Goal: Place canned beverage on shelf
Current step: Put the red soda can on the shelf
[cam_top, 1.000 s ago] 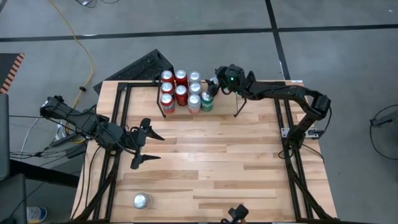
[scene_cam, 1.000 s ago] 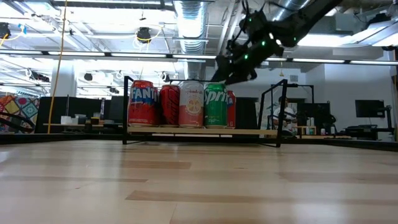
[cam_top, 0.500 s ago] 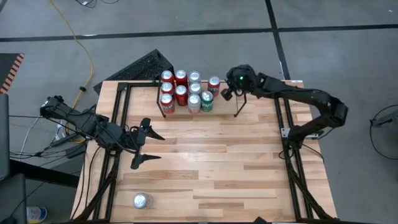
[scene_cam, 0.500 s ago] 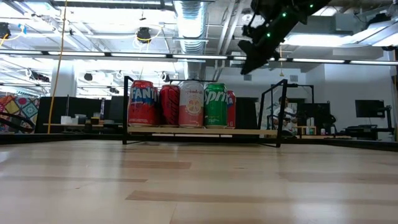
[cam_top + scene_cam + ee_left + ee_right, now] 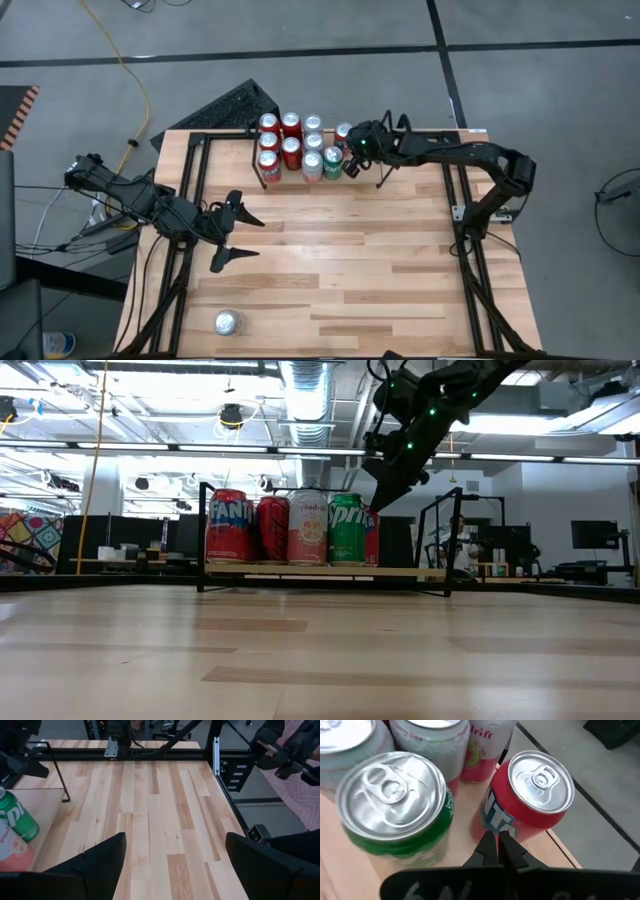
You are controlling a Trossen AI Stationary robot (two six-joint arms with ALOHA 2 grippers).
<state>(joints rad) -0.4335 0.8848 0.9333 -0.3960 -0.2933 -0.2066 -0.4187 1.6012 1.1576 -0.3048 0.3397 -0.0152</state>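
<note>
Nearest the front edge of the wooden table (image 5: pixel 330 270), at about seven o'clock in the high view, a lone silver-topped can (image 5: pixel 227 322) stands upright, well apart from everything else. Farther in, at nine o'clock, the left gripper (image 5: pixel 232 232) hangs over bare boards with its two fingers spread wide and nothing between them; its wrist view shows open planks ahead as far as the black rail (image 5: pixel 227 790) at the table's side. Beyond that stretches a broad run of free wood up to the shelf (image 5: pixel 385 172) at twelve o'clock, a low rack of thin black rods at the far edge. Cans fill its left part in rows, with a green can (image 5: pixel 333 162) at the near end of the group and a red can (image 5: pixel 345 133) just behind it; the rack's right part is bare. The right gripper (image 5: pixel 352 152) sits just beside these two cans, fingers pressed together and holding nothing; in the right wrist view the closed tips (image 5: pixel 498 845) point down between the green can (image 5: pixel 395 805) and the red can (image 5: pixel 532 795). Half a second earlier this gripper was higher and farther right, over the empty end of the rack; a second ago its fingers were apart. The left arm has not moved.
</note>
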